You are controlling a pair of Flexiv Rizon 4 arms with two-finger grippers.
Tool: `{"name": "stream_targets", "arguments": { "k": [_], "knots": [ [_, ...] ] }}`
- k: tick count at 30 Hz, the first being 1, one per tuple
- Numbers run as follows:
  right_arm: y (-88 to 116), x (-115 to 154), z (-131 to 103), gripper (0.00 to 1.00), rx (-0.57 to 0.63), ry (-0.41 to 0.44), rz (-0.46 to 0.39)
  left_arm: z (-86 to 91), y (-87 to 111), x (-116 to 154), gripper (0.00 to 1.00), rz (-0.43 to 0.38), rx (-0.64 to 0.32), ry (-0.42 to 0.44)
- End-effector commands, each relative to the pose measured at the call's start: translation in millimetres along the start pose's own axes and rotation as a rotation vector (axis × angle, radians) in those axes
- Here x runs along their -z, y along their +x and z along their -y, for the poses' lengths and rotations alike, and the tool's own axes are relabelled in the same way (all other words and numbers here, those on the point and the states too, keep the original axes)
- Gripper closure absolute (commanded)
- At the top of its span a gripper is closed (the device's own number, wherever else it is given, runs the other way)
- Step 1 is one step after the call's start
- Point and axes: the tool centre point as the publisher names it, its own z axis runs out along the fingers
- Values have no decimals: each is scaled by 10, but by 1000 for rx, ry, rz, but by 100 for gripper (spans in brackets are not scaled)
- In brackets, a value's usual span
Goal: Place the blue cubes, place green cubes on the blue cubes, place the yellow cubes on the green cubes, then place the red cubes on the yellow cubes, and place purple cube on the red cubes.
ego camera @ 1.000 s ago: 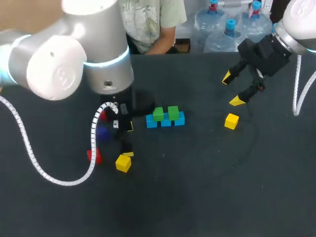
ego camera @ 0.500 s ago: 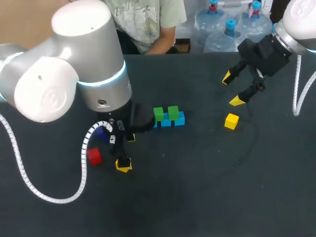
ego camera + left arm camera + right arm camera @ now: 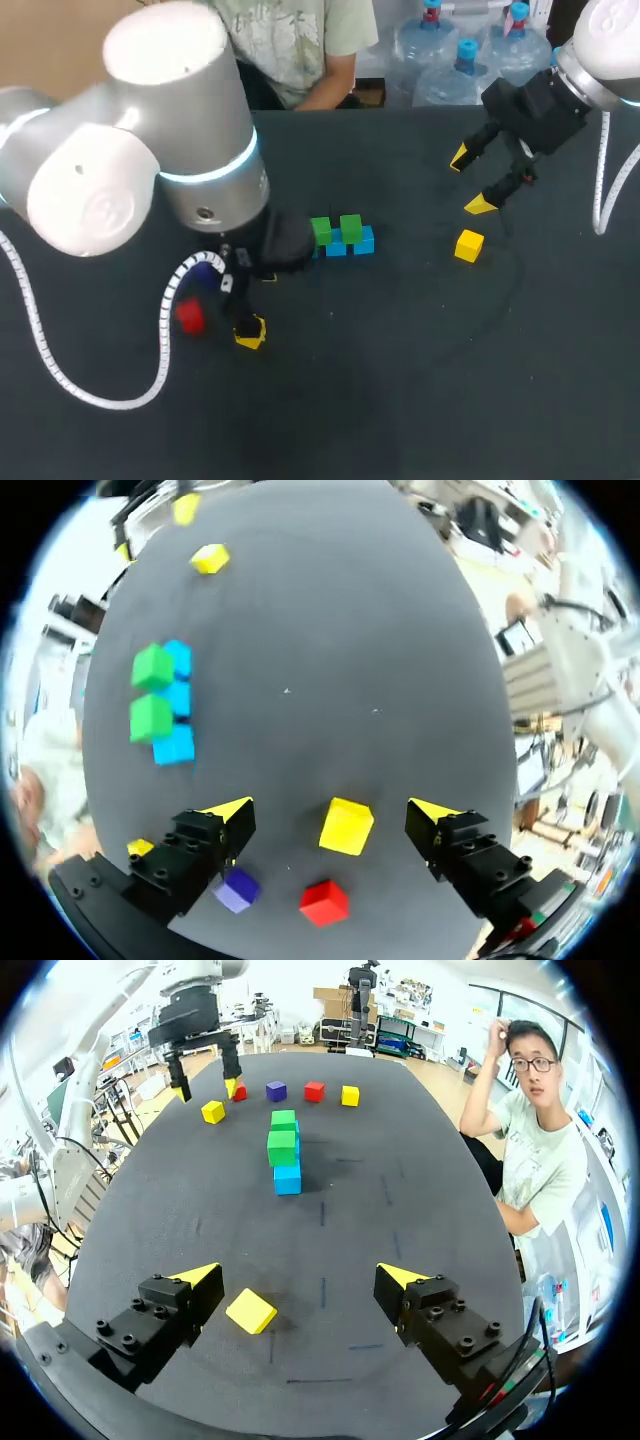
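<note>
Yellow cube (image 3: 346, 826) now sits below the wide-open left hand (image 3: 333, 811), which has not lowered around it.

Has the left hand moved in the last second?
Yes. The left hand shifted toward the table's near side, away from the blue cubes, over the yellow cube.

Bright, even room light casts only faint, soft shadows

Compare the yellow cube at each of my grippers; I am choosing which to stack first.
The left yellow cube lies below the left gripper's open fingers; the right yellow cube lies apart from the right gripper. The left one has a red cube close by; the right one lies alone. Both rest on the table, unstacked.
</note>
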Motion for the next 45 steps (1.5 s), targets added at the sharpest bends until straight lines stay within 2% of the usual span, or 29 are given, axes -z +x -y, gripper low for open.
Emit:
{"name": "stream_targets", "arguments": {
  "k": [1, 12, 15, 17, 22, 28, 45],
  "knots": [
    [0, 2, -12, 0, 0, 3, 1, -19, -79, -14, 0, -34, -47, 11],
    [0, 2, -12, 0, 0, 3, 1, 196, 108, 6, 0, -40, 3, -15],
    [0, 2, -12, 0, 0, 3, 1, 272, 101, -2, 0, -32, -1, -17],
    [0, 2, -12, 0, 0, 3, 1, 302, 49, -21, 0, -31, -42, -22],
    [0, 2, -12, 0, 0, 3, 1, 305, -38, -80, 0, -46, -110, -4],
    [0, 2, -12, 0, 0, 3, 1, 305, 21, -139, 0, -75, -109, 39],
    [0, 2, -12, 0, 0, 3, 1, 339, 19, -295, 0, -87, -92, 61]
  ]
}}
